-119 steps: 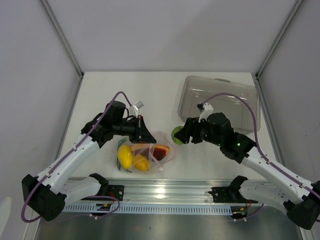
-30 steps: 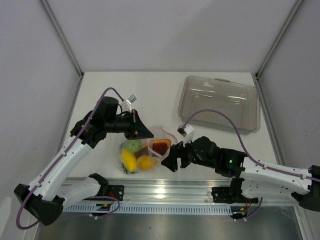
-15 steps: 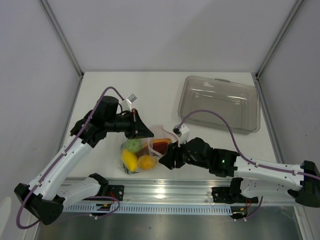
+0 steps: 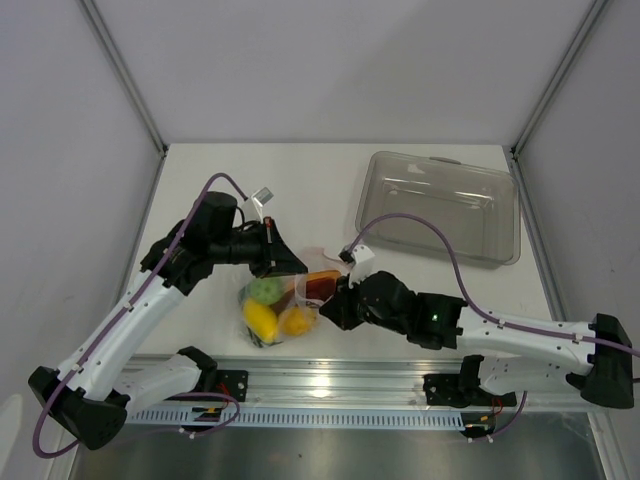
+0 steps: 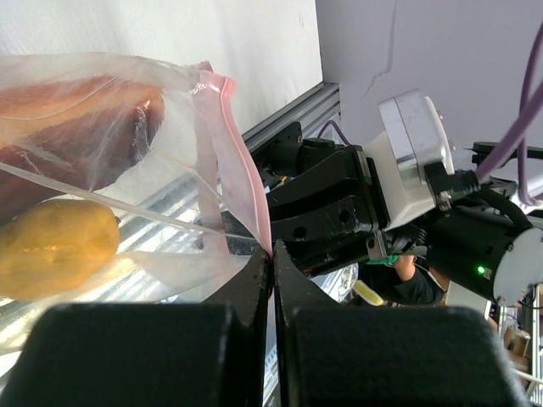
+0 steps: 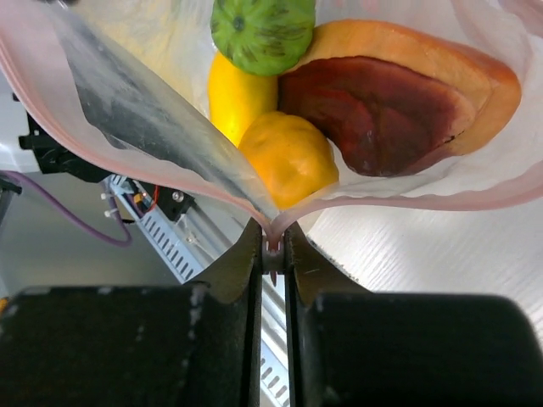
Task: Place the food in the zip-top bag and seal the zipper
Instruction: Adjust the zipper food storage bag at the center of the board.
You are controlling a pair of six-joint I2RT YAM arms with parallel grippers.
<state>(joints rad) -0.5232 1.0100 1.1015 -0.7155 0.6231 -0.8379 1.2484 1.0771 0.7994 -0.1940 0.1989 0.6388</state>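
Currently: zip-top bag (image 6: 127, 106) containing lime (image 6: 263, 30), two lemons (image 6: 290, 158), meat slice (image 6: 373, 110); left gripper (image 5: 271, 254) clamped on zipper (image 5: 243, 157) at bag's 12 o'clock, right gripper (image 6: 271, 244) likewise at 3 o'clock.

The bag (image 6: 127, 110) is shown as thin, clear, glossy plastic film, creased and reflective. Its zipper (image 5: 242, 178) is a translucent pink plastic strip. The lemons (image 6: 290, 157) are rendered in matt yellow plastic with faintly pitted skin, the lime (image 6: 261, 32) in dimpled, mottled green plastic, and the meat (image 6: 373, 114) in smooth, slightly glossy red-brown plastic. The left gripper (image 5: 271, 254) and right gripper (image 6: 271, 242) are moulded in matt black plastic. The tray (image 4: 440, 205) is rigid, clear, glossy plastic. The table (image 4: 300, 190) is matt white and the rail (image 4: 330, 378) bright ribbed metal.
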